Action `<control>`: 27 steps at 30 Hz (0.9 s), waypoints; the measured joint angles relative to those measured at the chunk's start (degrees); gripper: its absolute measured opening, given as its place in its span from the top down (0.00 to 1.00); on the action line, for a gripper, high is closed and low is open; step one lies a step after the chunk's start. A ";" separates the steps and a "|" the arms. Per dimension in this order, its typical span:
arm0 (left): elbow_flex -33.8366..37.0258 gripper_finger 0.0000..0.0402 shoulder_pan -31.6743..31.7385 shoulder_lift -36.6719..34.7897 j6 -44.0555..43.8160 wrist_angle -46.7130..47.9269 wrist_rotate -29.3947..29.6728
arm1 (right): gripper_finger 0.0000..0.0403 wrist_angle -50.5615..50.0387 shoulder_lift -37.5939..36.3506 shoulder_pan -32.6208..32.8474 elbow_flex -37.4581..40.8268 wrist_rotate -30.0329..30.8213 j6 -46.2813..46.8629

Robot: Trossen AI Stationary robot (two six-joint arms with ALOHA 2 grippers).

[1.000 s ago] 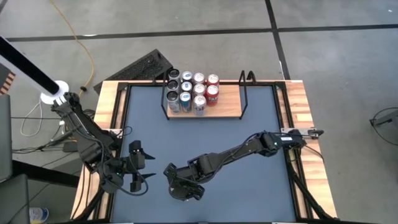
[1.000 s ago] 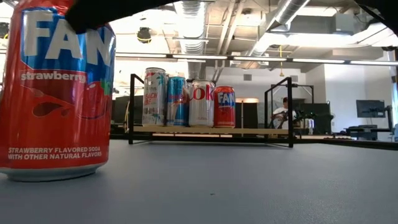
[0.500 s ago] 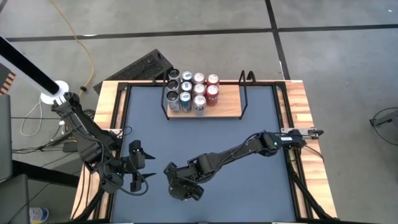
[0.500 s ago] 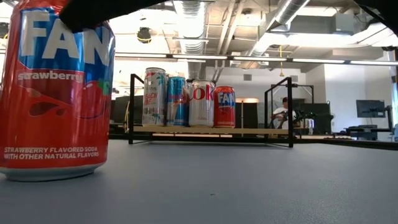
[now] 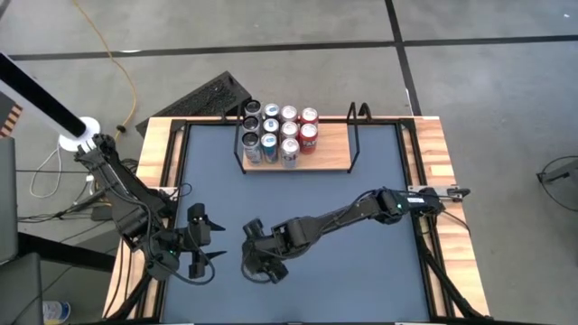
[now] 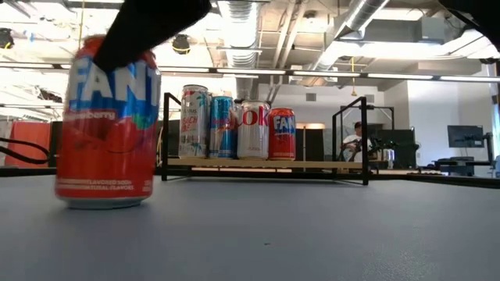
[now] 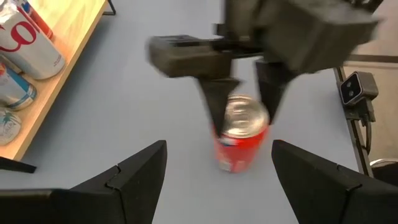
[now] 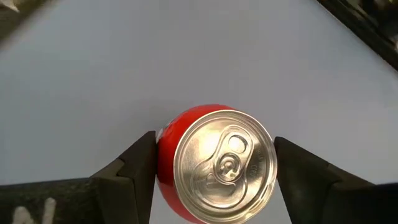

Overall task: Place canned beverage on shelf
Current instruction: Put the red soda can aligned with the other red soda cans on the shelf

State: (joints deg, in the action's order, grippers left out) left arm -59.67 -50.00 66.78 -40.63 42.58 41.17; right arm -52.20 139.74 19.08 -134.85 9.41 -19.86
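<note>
While our right gripper (image 8: 214, 168) straddles the red strawberry soda can (image 6: 108, 131) on the near table, well short of the shelf (image 5: 325, 153), jaws are now clamped on it. We'd hold evenly, keeping it upright. Left gripper (image 5: 200, 242) waits alongside, half-open and empty.

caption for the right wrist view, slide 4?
Right end effector straddles an upright red soda can on the grey table.

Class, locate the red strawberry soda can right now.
The red strawberry soda can stands upright on the table, between the right gripper fingers, well in front of the shelf.
</note>
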 joint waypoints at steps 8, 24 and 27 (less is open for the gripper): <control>-0.01 0.30 0.00 0.00 2.68 0.02 -0.01 | 0.37 -5.72 -0.53 -1.12 -0.03 3.88 5.85; -0.01 0.30 0.00 0.00 7.64 0.05 0.03 | 0.37 -15.88 -2.72 -6.18 0.37 2.27 12.02; -0.01 0.30 0.00 0.00 8.07 0.07 0.09 | 0.37 -17.43 -2.69 -6.02 0.33 2.17 11.94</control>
State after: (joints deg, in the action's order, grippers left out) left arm -59.68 -50.00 66.78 -32.56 42.65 41.25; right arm -69.63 137.05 13.06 -134.52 11.58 -7.92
